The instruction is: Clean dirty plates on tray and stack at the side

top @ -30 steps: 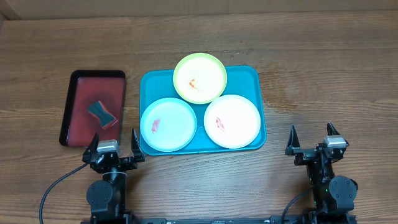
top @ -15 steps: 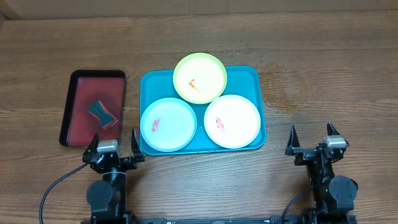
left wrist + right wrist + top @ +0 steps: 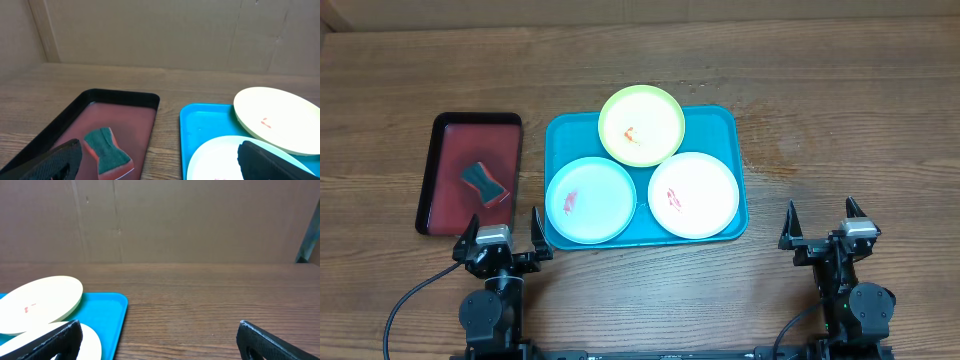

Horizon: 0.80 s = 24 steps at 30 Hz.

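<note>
while left gripper and right gripper hold jaws released, the tray carries three plates, the red tray a sponge.

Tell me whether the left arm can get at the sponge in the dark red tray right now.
Probably yes. The left gripper stands open just short of the near end of the dark red tray. The sponge lies uncovered inside the tray, with nothing between the two.

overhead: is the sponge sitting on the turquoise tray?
No, the sponge lies in the dark red tray, which sits beside the turquoise tray.
</note>
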Available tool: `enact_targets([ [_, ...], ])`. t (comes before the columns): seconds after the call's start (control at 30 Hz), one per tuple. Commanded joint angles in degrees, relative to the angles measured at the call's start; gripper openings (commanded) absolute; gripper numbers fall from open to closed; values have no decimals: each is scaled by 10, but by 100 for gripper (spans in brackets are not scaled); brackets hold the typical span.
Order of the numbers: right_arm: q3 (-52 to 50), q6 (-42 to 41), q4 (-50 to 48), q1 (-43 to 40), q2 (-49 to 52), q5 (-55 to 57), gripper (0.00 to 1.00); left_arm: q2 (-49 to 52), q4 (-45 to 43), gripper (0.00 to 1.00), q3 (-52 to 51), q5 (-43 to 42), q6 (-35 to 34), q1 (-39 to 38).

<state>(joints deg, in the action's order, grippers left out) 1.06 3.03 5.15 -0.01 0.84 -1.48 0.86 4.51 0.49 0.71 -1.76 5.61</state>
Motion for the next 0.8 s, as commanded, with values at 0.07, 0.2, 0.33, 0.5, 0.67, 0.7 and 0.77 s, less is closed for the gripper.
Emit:
enact_targets([
  [0.07,-6,2,-3,-3,-7,3,100,-5,-1,100,-2,3,-12,-1],
  [0.2,-6,3,-3,-3,-7,20,100,-5,-1,100,-2,3,-12,-1],
  [0.33,-6,2,-4,-4,-7,27,100,-5,-1,100,-2,3,-12,-1],
  [0.5,-6,2,-4,-4,-7,27,100,-5,-1,100,-2,3,-12,-1],
  [0.67,-6,2,-5,-4,-7,27,100,-5,-1,100,-2,3,-12,-1],
  [0.7,-6,2,-5,-4,-7,27,100,-5,-1,100,-2,3,-12,-1],
  [0.77,-6,0,-5,-4,-7,25,100,-5,-1,100,-2,3,-12,-1],
])
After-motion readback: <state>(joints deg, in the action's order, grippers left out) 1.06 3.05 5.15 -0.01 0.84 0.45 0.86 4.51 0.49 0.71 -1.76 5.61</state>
